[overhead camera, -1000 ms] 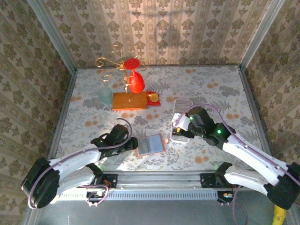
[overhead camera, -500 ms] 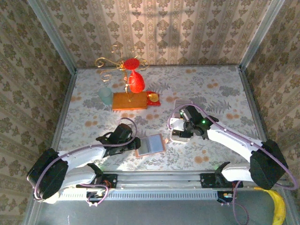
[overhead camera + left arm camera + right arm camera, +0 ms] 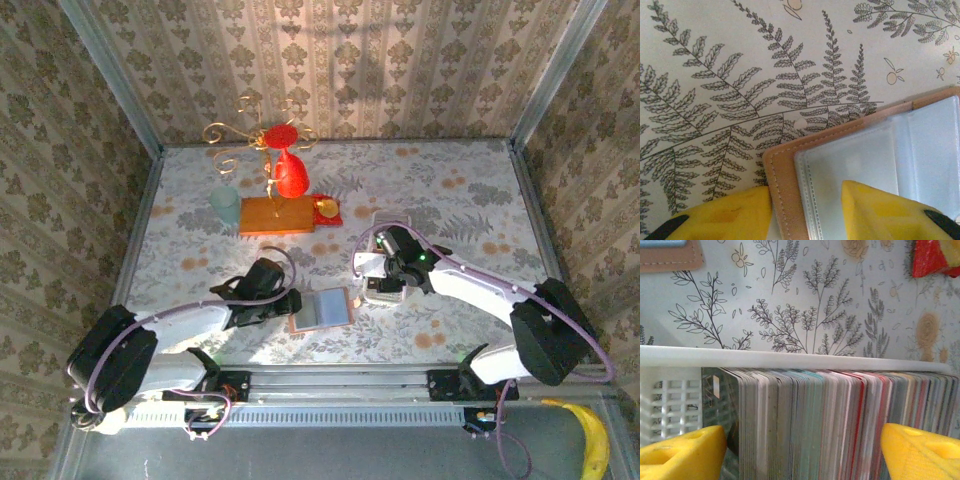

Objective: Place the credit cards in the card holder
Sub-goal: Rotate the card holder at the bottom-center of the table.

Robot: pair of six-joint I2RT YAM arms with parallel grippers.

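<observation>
The card holder (image 3: 324, 308) lies open on the table between the arms, tan leather with clear sleeves (image 3: 865, 165) facing up. My left gripper (image 3: 287, 304) is low at its left edge and open. One yellow finger (image 3: 720, 215) rests on the table outside the edge, the other over the sleeves. The credit cards (image 3: 830, 420) stand on edge, packed in a long white tray (image 3: 790, 359). My right gripper (image 3: 800, 455) hangs over that tray (image 3: 382, 296), wide open, with the stack between its fingers and nothing held.
At the back stands an orange wooden block (image 3: 275, 215) with a red vase-like piece (image 3: 288, 175) and a gold ornament. A pale cup (image 3: 226, 205) is left of it, a small red and yellow item (image 3: 327, 208) right of it. Patterned walls close in the table.
My right gripper has come down over the tray and opened much wider. My left gripper has slid right to the holder's edge and narrowed a little.
</observation>
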